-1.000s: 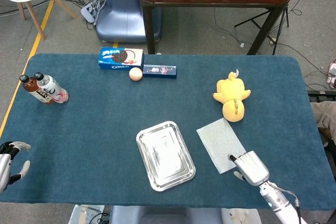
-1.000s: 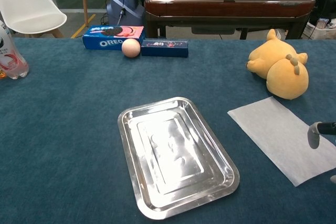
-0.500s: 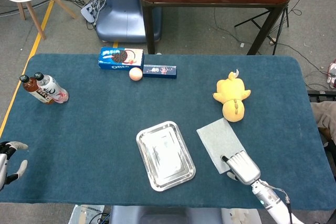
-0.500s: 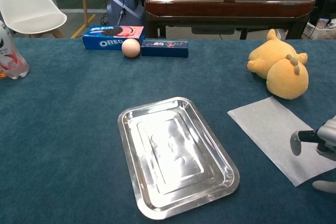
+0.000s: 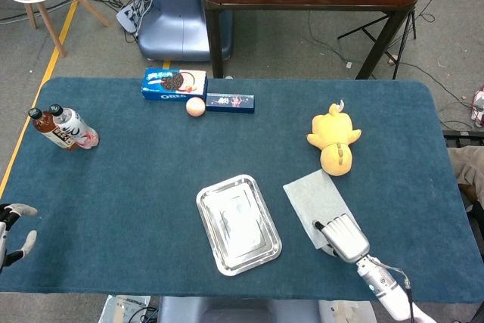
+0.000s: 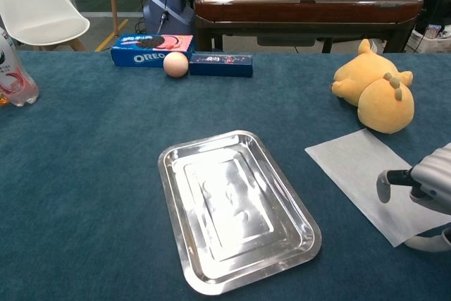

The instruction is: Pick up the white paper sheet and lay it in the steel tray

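The white paper sheet [image 5: 315, 197] [image 6: 366, 174] lies flat on the blue table, right of the steel tray [image 5: 238, 223] [image 6: 236, 206], which holds nothing. My right hand [image 5: 342, 237] [image 6: 421, 189] hovers over the sheet's near right corner, fingers extended toward the tray with the thumb below the sheet's edge; I cannot tell if it touches the paper. My left hand [image 5: 11, 231] is at the table's near left edge, fingers apart and holding nothing, far from both objects.
A yellow plush toy [image 5: 333, 140] [image 6: 373, 88] lies just beyond the sheet. An Oreo box [image 5: 173, 83], a peach ball [image 5: 195, 107] and a dark blue box [image 5: 229, 102] sit at the back. Two bottles [image 5: 63, 127] stand at the far left.
My right hand has slid left over the sheet's near corner, toward the tray. My left hand has drawn back slightly toward the table's edge.
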Controlling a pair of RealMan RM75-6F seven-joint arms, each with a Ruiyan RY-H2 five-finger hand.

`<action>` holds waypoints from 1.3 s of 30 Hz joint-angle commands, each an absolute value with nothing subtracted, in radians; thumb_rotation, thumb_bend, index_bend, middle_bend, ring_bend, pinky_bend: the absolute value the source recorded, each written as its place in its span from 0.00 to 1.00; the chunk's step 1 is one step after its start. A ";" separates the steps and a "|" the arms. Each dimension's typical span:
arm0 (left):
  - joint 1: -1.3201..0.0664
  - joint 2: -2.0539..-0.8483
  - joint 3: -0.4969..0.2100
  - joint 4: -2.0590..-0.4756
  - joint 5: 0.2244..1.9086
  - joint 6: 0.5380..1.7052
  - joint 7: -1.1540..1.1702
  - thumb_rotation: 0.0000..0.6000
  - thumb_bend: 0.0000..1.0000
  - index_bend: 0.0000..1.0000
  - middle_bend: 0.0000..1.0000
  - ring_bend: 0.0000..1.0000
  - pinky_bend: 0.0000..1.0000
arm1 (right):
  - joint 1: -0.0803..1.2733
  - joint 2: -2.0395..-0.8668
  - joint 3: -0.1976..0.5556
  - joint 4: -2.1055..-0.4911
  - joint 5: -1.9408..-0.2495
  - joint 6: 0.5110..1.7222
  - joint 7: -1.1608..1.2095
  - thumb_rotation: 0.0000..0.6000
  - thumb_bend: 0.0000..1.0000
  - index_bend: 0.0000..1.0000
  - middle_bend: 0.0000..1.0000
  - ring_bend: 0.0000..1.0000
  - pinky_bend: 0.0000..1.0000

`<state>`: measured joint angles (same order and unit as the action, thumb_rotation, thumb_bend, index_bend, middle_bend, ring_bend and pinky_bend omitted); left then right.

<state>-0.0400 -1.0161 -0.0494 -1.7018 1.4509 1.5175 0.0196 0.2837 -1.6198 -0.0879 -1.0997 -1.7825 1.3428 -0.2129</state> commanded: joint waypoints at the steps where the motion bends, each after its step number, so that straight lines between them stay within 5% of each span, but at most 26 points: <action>1: -0.040 -1.016 -0.050 -1.702 1.451 1.518 0.019 1.00 0.35 0.39 0.35 0.24 0.38 | 0.287 -1.623 -0.083 -1.097 -1.780 1.350 -0.207 1.00 0.12 0.47 1.00 1.00 1.00; 14: -0.039 -1.014 -0.051 -1.703 1.449 1.516 0.019 1.00 0.35 0.39 0.35 0.24 0.38 | 0.296 -1.629 -0.081 -1.087 -1.768 1.357 -0.192 1.00 0.40 0.53 1.00 1.00 1.00; 39: -0.036 -1.012 -0.055 -1.701 1.444 1.518 0.019 1.00 0.35 0.39 0.35 0.24 0.38 | 0.331 -1.528 -0.003 -1.267 -1.732 1.401 -0.224 1.00 0.49 0.60 1.00 1.00 1.00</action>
